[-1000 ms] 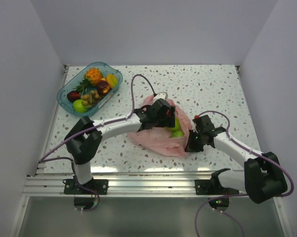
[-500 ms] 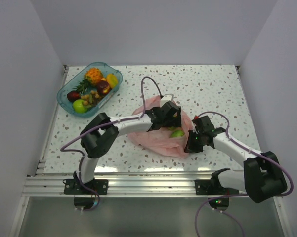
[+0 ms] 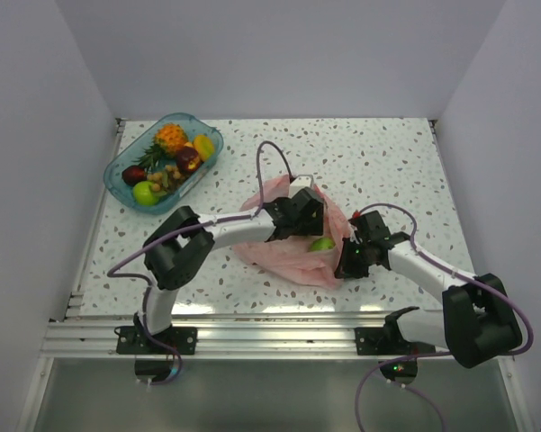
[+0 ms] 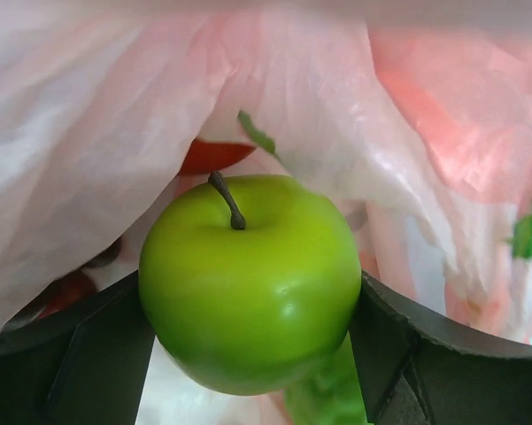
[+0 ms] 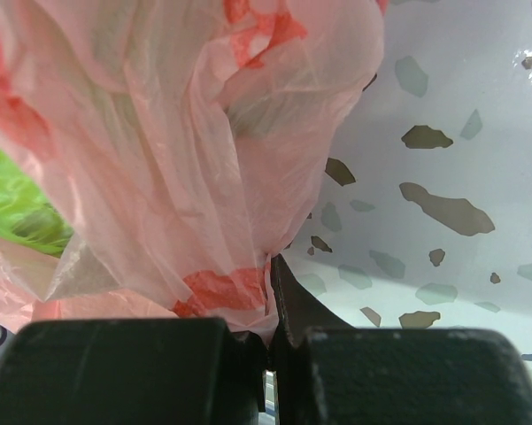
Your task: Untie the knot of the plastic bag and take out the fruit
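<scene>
The pale-pink plastic bag (image 3: 284,259) lies crumpled at mid-table. My left gripper (image 3: 304,220) reaches into it and is shut on a lime-green apple (image 4: 248,283), which touches both black fingers (image 4: 62,354). A green apple (image 3: 321,244) shows in the bag in the top view. Something red (image 4: 214,156) lies behind the apple under the plastic (image 4: 88,133). My right gripper (image 3: 349,261) is shut on a fold of the bag's right edge (image 5: 239,292), low over the table. The knot does not show. No grapes are clear to see in the bag.
A clear blue tray (image 3: 111,174) at the back left holds a small pineapple (image 3: 170,137), a green apple (image 3: 145,192) and other fruit. White walls stand on the left, right and back. Speckled table (image 5: 460,133) lies right of the bag.
My left arm has swung its elbow in and pushed the gripper deeper to the right into the bag, then drawn back slightly. One green piece fewer shows in the bag. The right arm has held still.
</scene>
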{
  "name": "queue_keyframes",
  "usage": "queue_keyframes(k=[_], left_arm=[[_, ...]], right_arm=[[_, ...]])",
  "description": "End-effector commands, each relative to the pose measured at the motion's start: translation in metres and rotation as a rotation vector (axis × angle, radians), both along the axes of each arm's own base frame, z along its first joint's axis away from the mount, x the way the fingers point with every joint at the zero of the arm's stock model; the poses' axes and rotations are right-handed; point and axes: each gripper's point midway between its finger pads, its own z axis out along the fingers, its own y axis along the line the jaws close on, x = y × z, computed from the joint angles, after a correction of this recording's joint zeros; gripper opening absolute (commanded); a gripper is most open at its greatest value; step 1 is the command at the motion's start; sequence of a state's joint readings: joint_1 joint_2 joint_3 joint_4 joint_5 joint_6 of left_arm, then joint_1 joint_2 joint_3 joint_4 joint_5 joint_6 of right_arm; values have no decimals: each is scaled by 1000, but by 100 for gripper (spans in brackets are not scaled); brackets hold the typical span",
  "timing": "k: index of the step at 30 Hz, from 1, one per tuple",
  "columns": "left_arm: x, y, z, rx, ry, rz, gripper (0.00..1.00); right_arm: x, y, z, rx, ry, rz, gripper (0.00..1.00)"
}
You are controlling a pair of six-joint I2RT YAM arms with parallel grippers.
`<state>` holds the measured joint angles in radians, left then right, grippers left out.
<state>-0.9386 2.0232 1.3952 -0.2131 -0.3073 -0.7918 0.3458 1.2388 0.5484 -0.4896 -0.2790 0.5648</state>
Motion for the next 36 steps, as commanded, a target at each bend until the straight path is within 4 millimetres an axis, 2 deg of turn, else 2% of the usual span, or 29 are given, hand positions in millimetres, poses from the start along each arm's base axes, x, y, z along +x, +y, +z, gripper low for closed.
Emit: queue_keyframes(k=[1, 5, 6, 8, 9, 10, 12, 13, 15, 16, 18, 19, 21, 22, 24, 25, 26, 27, 28, 29, 30, 31, 32, 33, 36], left_arm=[[-2, 7, 59, -46, -87, -14, 53], [-26, 22, 87, -68, -65, -66, 54], [-32, 26, 107, -103, -83, -76, 54], [-43, 40, 115, -92, -74, -87, 55], [-47, 47, 136, -117, -98, -88, 55], [-49, 57, 141, -97, -97, -82, 55], [-49, 73, 167, -118, -130, -70, 53], [-48, 82, 171, -119, -129, -64, 52], [-32, 112, 186, -147, -146, -14, 53], [-15, 137, 185, -139, -155, 49, 54], [1, 169, 188, -107, -172, 110, 55], [18, 197, 190, -95, -177, 167, 55], [34, 227, 193, -86, -190, 232, 55], [48, 257, 194, -81, -196, 304, 55], [65, 287, 193, -69, -207, 366, 56], [76, 319, 193, -60, -210, 446, 56], [84, 335, 184, -49, -193, 484, 56], [91, 350, 184, -51, -197, 523, 56], [97, 379, 180, -48, -193, 598, 57], [104, 393, 170, -40, -173, 634, 59], [110, 400, 172, -48, -182, 656, 60], [114, 431, 168, -23, -187, 726, 63], [120, 443, 156, 4, -167, 759, 65], [124, 460, 159, 33, -178, 803, 70], [138, 479, 141, 60, -139, 843, 75]], right_arm=[[0, 1, 1, 11, -9, 4, 0], [1, 1, 2, 12, -15, 4, 0], [1, 1, 2, 11, -17, 3, 0], [0, 1, 1, 14, -12, 0, 0], [0, 1, 1, 12, -12, 1, 0], [0, 1, 1, 12, -12, 0, 0], [1, 1, 2, 11, -17, -2, 0], [2, 1, 3, 13, -22, -2, 0], [2, 2, 3, 16, -23, 2, 0], [2, 1, 2, 16, -21, 0, 0], [1, 1, 3, 14, -21, 4, 0], [0, 1, 4, 14, -22, 4, 0], [1, 0, 6, 15, -35, 1, 0], [1, 0, 6, 15, -38, 0, 0], [1, 0, 7, 16, -41, 0, 0], [1, 0, 7, 18, -40, 1, 0], [1, 1, 7, 20, -41, 2, 0], [1, 1, 7, 20, -40, 5, 0], [1, 0, 7, 19, -39, 2, 0], [1, 1, 7, 22, -39, 4, 0], [0, 1, 7, 22, -40, 7, 0], [1, 1, 6, 22, -40, 6, 0], [1, 2, 7, 25, -42, 7, 0], [1, 2, 7, 25, -40, 7, 0], [1, 3, 7, 31, -42, 11, 0]])
